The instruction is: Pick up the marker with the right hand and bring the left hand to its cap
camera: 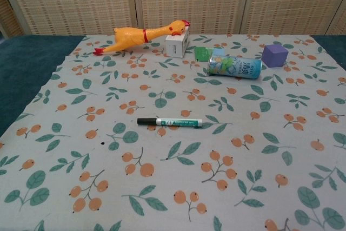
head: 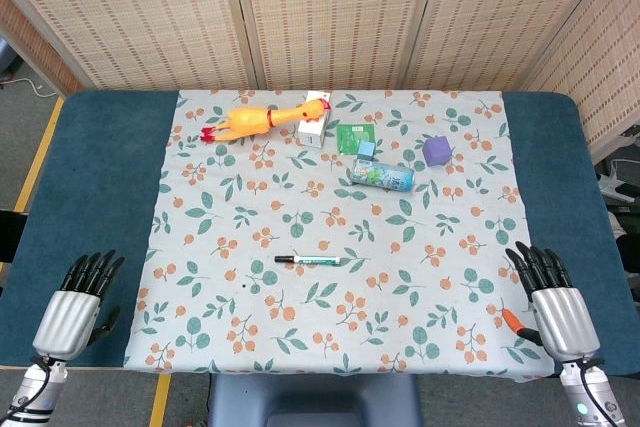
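The marker (head: 308, 261) lies flat on the floral cloth near the table's middle, white-bodied with green print and a black cap pointing left; the chest view shows the marker (camera: 170, 121) in the same pose. My right hand (head: 552, 304) hovers at the cloth's front right corner, fingers extended and apart, holding nothing, well right of the marker. At the front left, off the cloth, my left hand (head: 77, 303) hovers over the blue table cover, fingers extended, empty. Neither hand appears in the chest view.
At the back of the cloth are a yellow rubber chicken (head: 262, 119), a small white box (head: 314, 128), a green packet (head: 354, 137), a lying can (head: 383, 176) and a purple cube (head: 436, 150). My right hand's thumb has an orange tip.
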Robot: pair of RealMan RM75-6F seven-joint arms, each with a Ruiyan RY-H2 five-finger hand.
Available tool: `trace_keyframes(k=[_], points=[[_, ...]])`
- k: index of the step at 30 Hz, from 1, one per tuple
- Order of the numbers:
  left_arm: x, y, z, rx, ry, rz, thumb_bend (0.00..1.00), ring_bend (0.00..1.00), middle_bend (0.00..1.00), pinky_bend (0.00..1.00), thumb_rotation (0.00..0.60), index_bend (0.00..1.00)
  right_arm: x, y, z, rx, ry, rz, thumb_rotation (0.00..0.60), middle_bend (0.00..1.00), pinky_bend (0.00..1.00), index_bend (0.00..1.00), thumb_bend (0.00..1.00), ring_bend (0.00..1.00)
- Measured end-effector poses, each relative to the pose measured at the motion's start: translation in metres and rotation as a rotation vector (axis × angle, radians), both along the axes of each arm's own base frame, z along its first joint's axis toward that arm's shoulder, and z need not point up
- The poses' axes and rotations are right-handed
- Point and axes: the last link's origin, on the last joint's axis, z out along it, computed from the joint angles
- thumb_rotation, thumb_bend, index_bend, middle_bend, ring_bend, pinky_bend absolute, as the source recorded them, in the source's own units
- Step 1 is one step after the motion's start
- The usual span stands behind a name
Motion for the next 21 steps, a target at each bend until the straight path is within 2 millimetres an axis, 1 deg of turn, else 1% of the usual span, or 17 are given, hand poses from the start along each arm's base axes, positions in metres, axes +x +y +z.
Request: trace_keyframes(k=[5, 8, 11, 14, 17, 19, 21], points=[[0.0, 0.0, 0.001, 0.003, -0.003, 0.0, 0.4, 0.0, 0.0, 0.08, 0.6, 0.0, -0.001, 0.0, -0.002, 0.006, -0.002, -0.013, 0.6, 0.0, 0.0, 0.0, 0.15, 0.0], [0.001, 0.001, 0.001, 0.004, -0.009, 0.004, 0.4, 0.0, 0.0, 0.08, 0.6, 0.0, -0.001, 0.0, -0.007, 0.017, -0.008, -0.028, 0.6, 0.0, 0.0, 0.0, 0.15, 0.0], [0.002, 0.002, 0.002, 0.004, -0.019, 0.002, 0.4, 0.0, 0.0, 0.08, 0.6, 0.0, 0.004, -0.005, -0.016, 0.048, -0.013, -0.02, 0.6, 0.0, 0.0, 0.0, 0.15, 0.0], [0.002, 0.003, 0.003, 0.001, -0.025, 0.0, 0.4, 0.0, 0.0, 0.08, 0.6, 0.0, 0.016, -0.016, -0.027, 0.101, -0.01, 0.018, 0.6, 0.0, 0.0, 0.0, 0.15, 0.0], [0.002, 0.002, 0.004, -0.005, -0.033, 0.002, 0.4, 0.0, 0.0, 0.08, 0.6, 0.0, 0.035, -0.034, -0.042, 0.154, -0.011, 0.071, 0.6, 0.05, 0.0, 0.05, 0.16, 0.0], [0.003, 0.002, 0.005, -0.005, -0.038, 0.0, 0.4, 0.0, 0.0, 0.08, 0.6, 0.0, 0.049, -0.051, -0.053, 0.189, -0.005, 0.103, 0.6, 0.09, 0.0, 0.1, 0.18, 0.0], [0.003, 0.002, 0.005, -0.007, -0.041, 0.001, 0.4, 0.0, 0.0, 0.08, 0.6, 0.0, 0.064, -0.068, -0.066, 0.23, 0.009, 0.13, 0.6, 0.11, 0.0, 0.12, 0.18, 0.0]])
